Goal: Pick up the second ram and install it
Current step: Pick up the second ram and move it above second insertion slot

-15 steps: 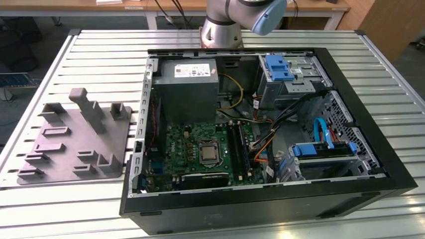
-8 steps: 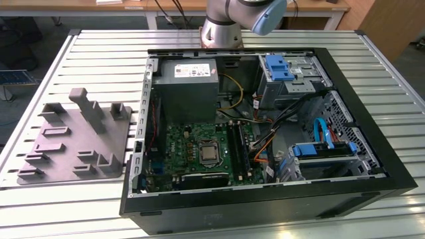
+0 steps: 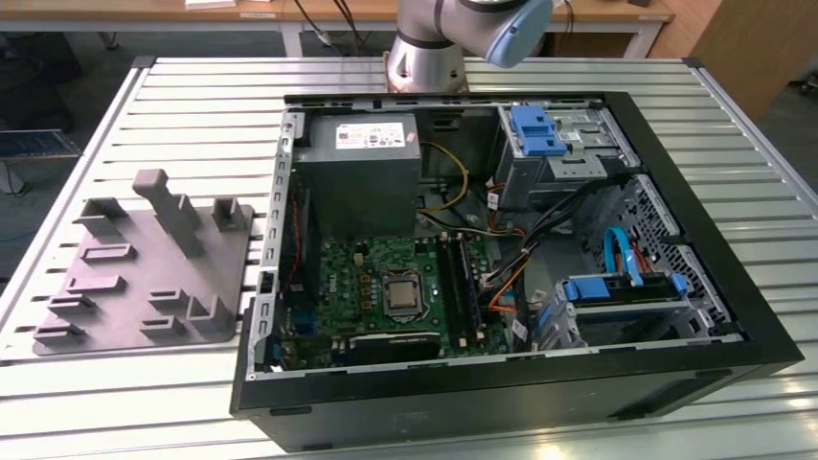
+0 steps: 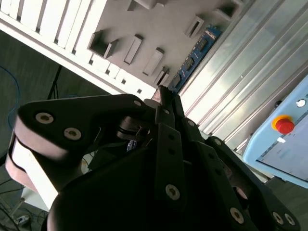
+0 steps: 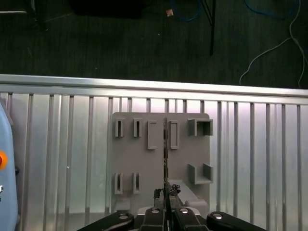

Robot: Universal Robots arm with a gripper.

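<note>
1 ram (image 4: 195, 57) clamped in tool (image 5: 166, 192) abv holder (image 5: 139, 159)

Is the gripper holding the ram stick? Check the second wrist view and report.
Yes, the gripper is shut on the second ram, whose chip-lined board sticks out past its tip.

The grey arm (image 3: 428, 53) stands upright. Its black tool (image 4: 166, 98) pinches the second ram (image 4: 195, 57) between its fingers.
</note>
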